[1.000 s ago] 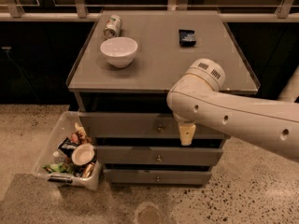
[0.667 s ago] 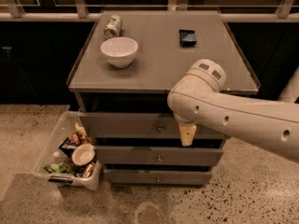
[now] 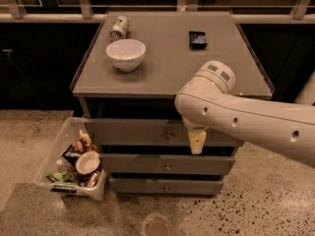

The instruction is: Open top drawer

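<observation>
Locates the pincer (image 3: 196,142) low at the front of the desk (image 3: 162,77), pointing down, a cream tapered tip at the end of a thick white arm (image 3: 246,119) reaching in from the right. Cannot tell whether pressed together or spread. Sees nothing pinched.

Places the tip against the face of the top drawer (image 3: 128,132), just right of its small round knob (image 3: 169,135) and apart from it, with the lower end overlapping the dark gap beneath that front. Cannot tell whether touching the front or hanging just before it.

Finds the top drawer directly under the desk top, the widest of three grey fronts, with a dark band between its upper edge and the top. Cannot tell how far out.

Records below it the middle drawer (image 3: 138,163) and the bottom drawer (image 3: 142,186), both slimmer, each with a like knob.

Notes on the desk top a white bowl (image 3: 126,54), upright, at the left; a can (image 3: 118,27) on its side behind the bowl near the back edge; a small black packet (image 3: 198,39) lying flat at the back right, well apart from both.

Notes on the speckled floor (image 3: 246,205), left of the desk, a clear plastic tub (image 3: 55,150) holding wrappers and a cup.
</observation>
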You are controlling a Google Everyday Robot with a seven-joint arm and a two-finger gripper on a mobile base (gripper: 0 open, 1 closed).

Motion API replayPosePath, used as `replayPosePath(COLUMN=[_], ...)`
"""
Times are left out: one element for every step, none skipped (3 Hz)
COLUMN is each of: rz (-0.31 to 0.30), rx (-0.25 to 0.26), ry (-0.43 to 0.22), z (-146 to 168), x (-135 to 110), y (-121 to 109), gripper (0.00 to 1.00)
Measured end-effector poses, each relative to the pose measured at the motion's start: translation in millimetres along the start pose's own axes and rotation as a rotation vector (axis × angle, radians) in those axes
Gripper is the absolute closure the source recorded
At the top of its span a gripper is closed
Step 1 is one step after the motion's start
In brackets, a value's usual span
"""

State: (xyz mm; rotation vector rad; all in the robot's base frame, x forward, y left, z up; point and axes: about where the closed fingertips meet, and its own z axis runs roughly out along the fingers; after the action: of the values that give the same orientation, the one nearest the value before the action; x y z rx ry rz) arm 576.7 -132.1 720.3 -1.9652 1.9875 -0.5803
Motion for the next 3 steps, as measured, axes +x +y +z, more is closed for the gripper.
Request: replayPosePath(rz=[0.000, 0.015, 0.054], rx=[0.000, 0.006, -0.043], ry=[0.000, 0.002, -0.007], z=[0, 12, 53], x=[0, 3, 5], y=[0, 6, 53], gripper=[0.00, 0.00, 0.00])
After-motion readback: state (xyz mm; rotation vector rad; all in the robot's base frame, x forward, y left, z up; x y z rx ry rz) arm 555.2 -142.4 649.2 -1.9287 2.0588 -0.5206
